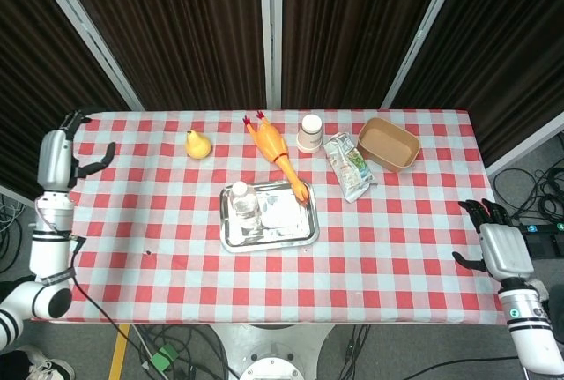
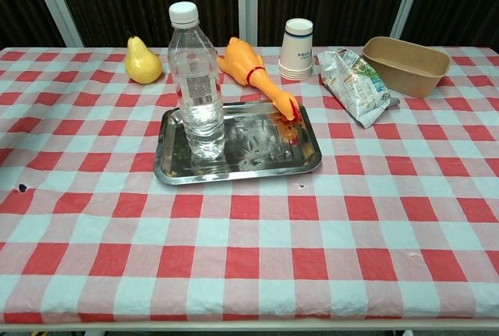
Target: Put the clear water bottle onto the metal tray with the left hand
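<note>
On the checked table (image 1: 397,221), bottle (image 2: 196,86) stands on tray (image 2: 300,157), far from spread, empty left robot hand (image 1: 57,158).

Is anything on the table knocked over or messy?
Nothing is spilled. The water bottle stands upright on the metal tray. The only odd bit: the rubber chicken lies with its head poking over the tray's far edge.
</note>
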Available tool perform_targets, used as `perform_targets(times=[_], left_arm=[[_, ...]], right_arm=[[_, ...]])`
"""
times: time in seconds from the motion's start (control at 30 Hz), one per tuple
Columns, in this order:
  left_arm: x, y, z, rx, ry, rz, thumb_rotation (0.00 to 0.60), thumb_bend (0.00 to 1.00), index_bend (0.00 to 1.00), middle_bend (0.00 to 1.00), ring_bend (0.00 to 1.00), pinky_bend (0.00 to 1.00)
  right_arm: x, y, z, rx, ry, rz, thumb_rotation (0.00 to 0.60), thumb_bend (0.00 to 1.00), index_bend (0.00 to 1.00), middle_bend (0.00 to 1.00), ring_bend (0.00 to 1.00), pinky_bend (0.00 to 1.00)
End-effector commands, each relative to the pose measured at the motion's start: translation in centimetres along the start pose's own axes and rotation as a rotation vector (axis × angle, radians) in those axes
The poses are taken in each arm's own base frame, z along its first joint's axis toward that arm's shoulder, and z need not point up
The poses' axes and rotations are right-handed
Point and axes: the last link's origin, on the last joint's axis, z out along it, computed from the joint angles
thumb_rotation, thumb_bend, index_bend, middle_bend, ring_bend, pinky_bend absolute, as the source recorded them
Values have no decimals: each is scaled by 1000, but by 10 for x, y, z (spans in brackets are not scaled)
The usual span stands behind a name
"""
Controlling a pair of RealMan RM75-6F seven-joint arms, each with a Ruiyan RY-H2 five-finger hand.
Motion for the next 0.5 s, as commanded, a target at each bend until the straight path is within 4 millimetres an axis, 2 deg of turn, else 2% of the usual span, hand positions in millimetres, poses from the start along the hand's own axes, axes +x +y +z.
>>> perform_targets(times=[0.03,0.13,0.2,0.33,0.5], left_arm=[[1,-36,-14,-42,-108,483,600,368,330,299,209,255],[-3,-50,-29,-78,-201,694,600,322,317,278,188,229],[-6,-56,-38,-89,-254,767,600,271,299,264,178,220],[-11,-59,-49,-99,-305,796,600,232,289,258,175,218],[-13,-58,-54,-85,-333,773,600,196,288,258,174,217]], right_arm=[[0,0,1,-3,-1,-1,600,125,122,111,0,11],[-1,1,2,-6,-2,-3,600,125,122,112,0,11],[-2,1,2,-6,-3,-5,600,125,122,112,0,11],[-3,0,2,-7,-4,-10,600,124,122,112,0,11],[-3,0,2,-5,-3,-11,600,124,122,112,0,11]])
